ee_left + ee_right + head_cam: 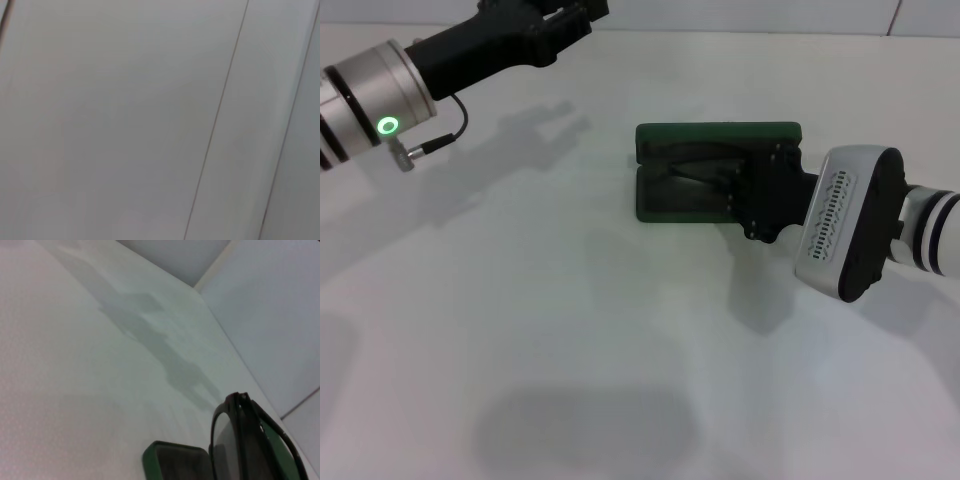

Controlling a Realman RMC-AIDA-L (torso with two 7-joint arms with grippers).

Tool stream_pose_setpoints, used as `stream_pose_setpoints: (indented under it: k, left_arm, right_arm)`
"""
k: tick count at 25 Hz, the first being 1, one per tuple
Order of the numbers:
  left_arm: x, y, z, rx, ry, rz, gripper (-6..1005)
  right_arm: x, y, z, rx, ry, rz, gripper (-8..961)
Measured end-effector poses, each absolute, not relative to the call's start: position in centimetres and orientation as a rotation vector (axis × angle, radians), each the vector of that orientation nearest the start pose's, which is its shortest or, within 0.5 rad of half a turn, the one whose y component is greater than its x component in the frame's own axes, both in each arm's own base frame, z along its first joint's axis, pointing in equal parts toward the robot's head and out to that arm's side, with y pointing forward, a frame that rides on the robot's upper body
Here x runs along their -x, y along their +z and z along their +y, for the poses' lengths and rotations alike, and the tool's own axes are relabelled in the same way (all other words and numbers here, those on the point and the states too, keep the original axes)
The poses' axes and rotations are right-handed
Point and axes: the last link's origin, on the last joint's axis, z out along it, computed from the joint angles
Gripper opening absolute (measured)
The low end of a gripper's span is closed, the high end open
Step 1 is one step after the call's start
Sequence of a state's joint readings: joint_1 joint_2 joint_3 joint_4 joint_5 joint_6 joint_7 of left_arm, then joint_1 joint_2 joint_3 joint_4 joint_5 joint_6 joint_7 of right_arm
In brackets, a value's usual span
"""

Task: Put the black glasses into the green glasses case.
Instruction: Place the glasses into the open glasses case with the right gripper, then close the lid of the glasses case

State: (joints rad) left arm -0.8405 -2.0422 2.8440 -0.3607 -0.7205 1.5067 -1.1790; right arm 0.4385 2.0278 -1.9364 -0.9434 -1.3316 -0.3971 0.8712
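Observation:
The green glasses case (715, 133) lies open on the white table, right of centre, its lid raised at the far side. The black glasses (695, 172) are held tilted just above its dark interior. My right gripper (745, 178) reaches in from the right over the case's right end and is shut on the black glasses. In the right wrist view the black glasses (250, 440) stand close up, above one end of the green glasses case (172, 460). My left gripper (550, 25) is raised at the far left, well away from the case.
The white table (570, 330) stretches around the case, with arm shadows across it. A pale wall with a seam (220, 115) fills the left wrist view. The table's far edge (200, 287) meets the wall behind the case.

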Motion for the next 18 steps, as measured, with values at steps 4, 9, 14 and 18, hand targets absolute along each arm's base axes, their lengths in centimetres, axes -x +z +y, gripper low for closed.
stream_pose_setpoints:
  k: [4,9,14,18]
  left_arm:
    - [22.2,1.6,40.2,2.316,-1.082,-0.644,408]
    - [22.2,1.5,40.2,2.321,-1.072,-0.644,408]
    - [22.5,1.4,40.4,2.31,-1.054,-0.659,408]
    - [22.6,1.3,40.3,2.312,-1.047,-0.666,408]
  right_arm:
    - [-20.0,-9.4,36.6,2.425,0.042,-0.341,163]
    - [-19.9,-9.6,36.2,2.448,0.066,-0.316,184]
    - [-19.7,-9.2,35.9,2.51,0.148,-0.254,219]
    - [-19.7,-8.3,35.8,2.557,0.237,-0.212,240]
